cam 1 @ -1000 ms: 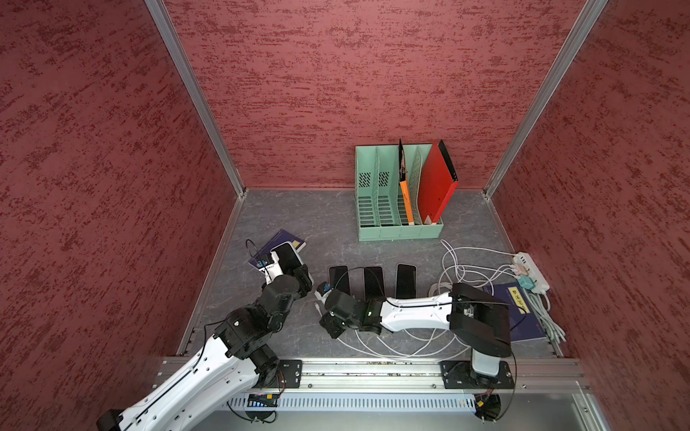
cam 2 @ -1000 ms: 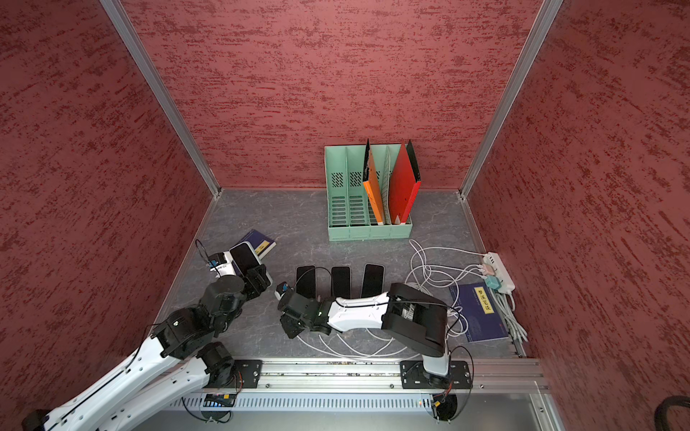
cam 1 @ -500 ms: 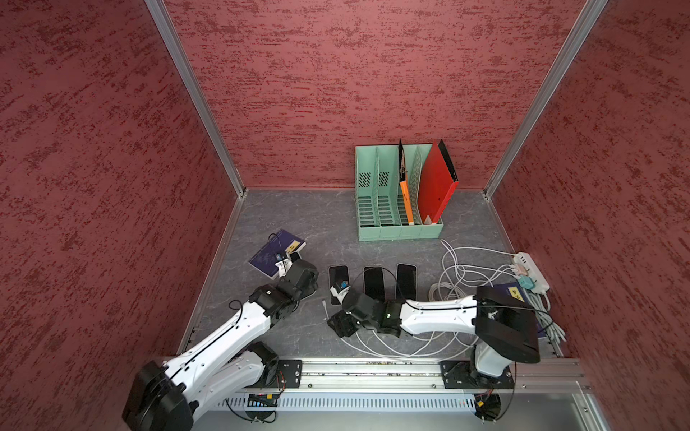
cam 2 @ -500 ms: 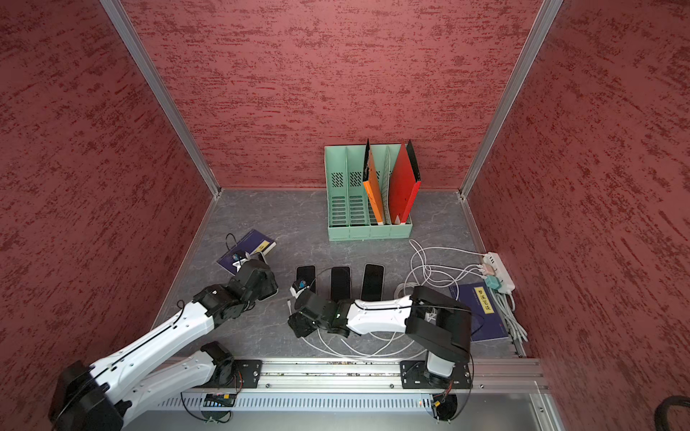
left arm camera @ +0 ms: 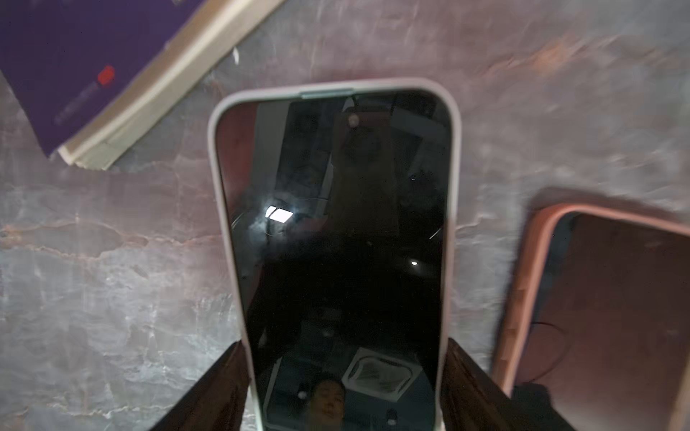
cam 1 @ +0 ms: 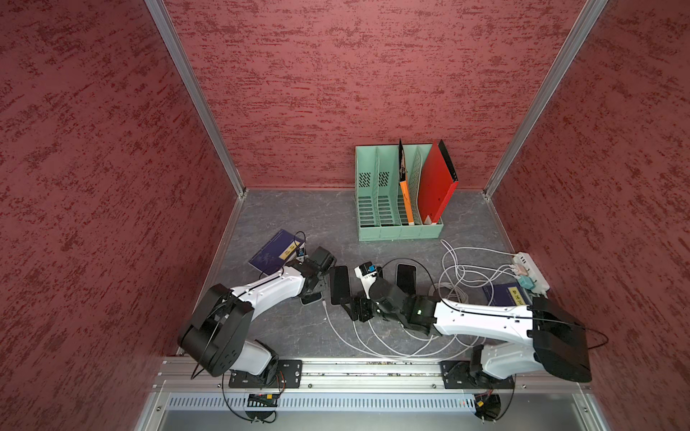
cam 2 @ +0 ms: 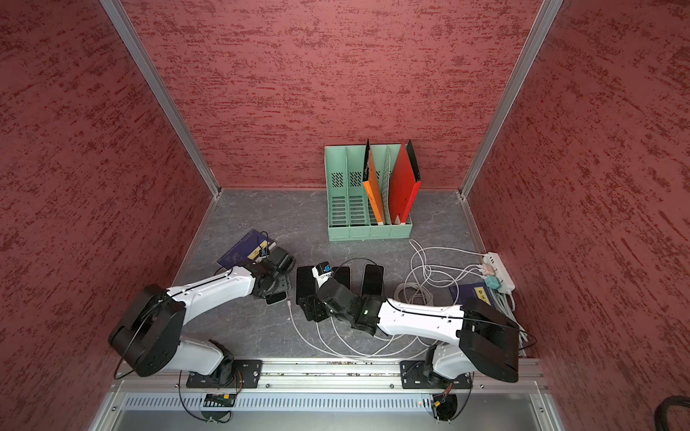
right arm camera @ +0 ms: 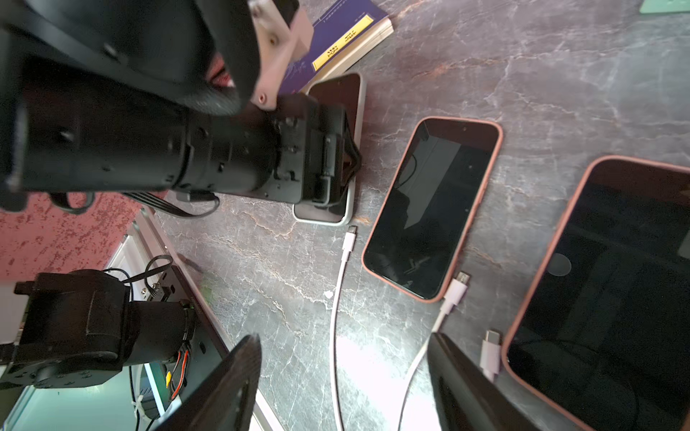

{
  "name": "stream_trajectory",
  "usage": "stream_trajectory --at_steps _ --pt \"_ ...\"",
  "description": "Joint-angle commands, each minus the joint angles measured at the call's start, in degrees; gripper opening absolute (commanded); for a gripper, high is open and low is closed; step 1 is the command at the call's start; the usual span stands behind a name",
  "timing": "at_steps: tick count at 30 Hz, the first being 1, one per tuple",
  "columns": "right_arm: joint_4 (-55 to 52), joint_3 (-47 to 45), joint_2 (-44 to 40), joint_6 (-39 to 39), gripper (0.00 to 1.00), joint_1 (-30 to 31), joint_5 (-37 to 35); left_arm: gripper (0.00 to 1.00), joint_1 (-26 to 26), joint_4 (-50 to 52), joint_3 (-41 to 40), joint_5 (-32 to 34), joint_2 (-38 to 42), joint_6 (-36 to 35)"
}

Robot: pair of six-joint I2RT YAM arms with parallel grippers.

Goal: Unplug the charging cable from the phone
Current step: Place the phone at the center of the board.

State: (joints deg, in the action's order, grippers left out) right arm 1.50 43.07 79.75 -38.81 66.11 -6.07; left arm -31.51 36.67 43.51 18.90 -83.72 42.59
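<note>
Red textured walls (cam 1: pixel 336 93) box in a grey marbled table (cam 1: pixel 283 328), and both arms are down low over it. The left arm (cam 1: pixel 269 289) reaches in from the near left, the right arm (cam 1: pixel 485 322) from the near right, their wrists almost meeting mid-table. At the far side stands a green file rack (cam 1: pixel 367 209), a red folder (cam 1: pixel 435 186) and an orange folder (cam 1: pixel 405 201) leaning in its right-hand slots. A purple book (cam 1: pixel 274 253) lies at the left just beyond the left wrist. A second book (cam 1: pixel 507 294) sits at the right by a white power strip (cam 1: pixel 530 270), from which white leads (cam 1: pixel 450 296) loop across the table's near half.

Now the phones. The phone (left arm camera: pixel 336 224), dark screen in a pale case, lies flat on the table at the left end of the row. The left gripper (left arm camera: pixel 345 354) has it clamped across its width, a finger (left arm camera: pixel 224 380) tight against each long edge at the near end. Just right of it lies a pink-cased phone (right arm camera: pixel 433 209), then a third phone (right arm camera: pixel 616 280). The right gripper (right arm camera: pixel 343 337) hangs low over the table near of that row, fingers (right arm camera: pixel 231 384) spread wide, gripping nothing. And there it is: the charging cable (right arm camera: pixel 347 253) is out, its plug (right arm camera: pixel 351 234) lying free on the table just short of the phone's near end, not touching it.
</note>
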Motion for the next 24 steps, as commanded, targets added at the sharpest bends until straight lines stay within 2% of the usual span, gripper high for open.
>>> stream_trajectory --at_steps 1,6,7,9,11,12,13,14,20,24 --pt "1.05 -1.86 -1.66 -1.21 0.75 -0.99 -1.68 0.00 -0.28 0.93 0.96 1.63 0.45 -1.32" --pt "1.75 -3.20 -3.11 -1.70 0.75 -1.98 -1.23 0.00 -0.62 1.59 1.14 0.83 -0.52 -2.84" --pt "1.71 -3.25 -3.47 -1.71 0.76 -2.10 -1.23 0.07 -0.80 1.30 1.19 0.16 -0.87 -3.44" --pt "1.48 -3.34 -4.21 -1.86 0.77 -2.62 -1.21 0.36 -0.99 0.83 1.39 -1.41 -1.65 -4.74" --pt "0.84 -3.28 -5.10 -1.89 0.78 -2.94 -1.20 0.61 -1.32 1.29 1.58 -1.56 -2.19 -4.67" --pt "0.38 -3.26 -5.50 -1.89 0.82 -3.06 -1.38 0.73 -1.36 2.05 1.66 -0.62 -2.33 -3.96" --pt "-0.25 -3.25 -6.11 -1.93 0.83 -3.13 -1.80 0.94 -1.24 2.63 1.85 -0.15 -2.47 -3.77" --pt "-0.98 -3.25 -6.62 -1.97 0.85 -3.24 -2.18 1.00 -1.07 3.29 2.30 0.37 -2.49 -3.70" --pt "-6.19 -3.41 -11.97 -2.30 0.92 -3.98 -5.99 1.00 -0.76 6.49 5.92 2.00 -1.60 -3.78" --pt "-15.09 -1.56 -16.84 -4.44 0.95 -4.25 -15.19 1.00 -1.28 8.50 9.51 2.59 2.83 -4.95"
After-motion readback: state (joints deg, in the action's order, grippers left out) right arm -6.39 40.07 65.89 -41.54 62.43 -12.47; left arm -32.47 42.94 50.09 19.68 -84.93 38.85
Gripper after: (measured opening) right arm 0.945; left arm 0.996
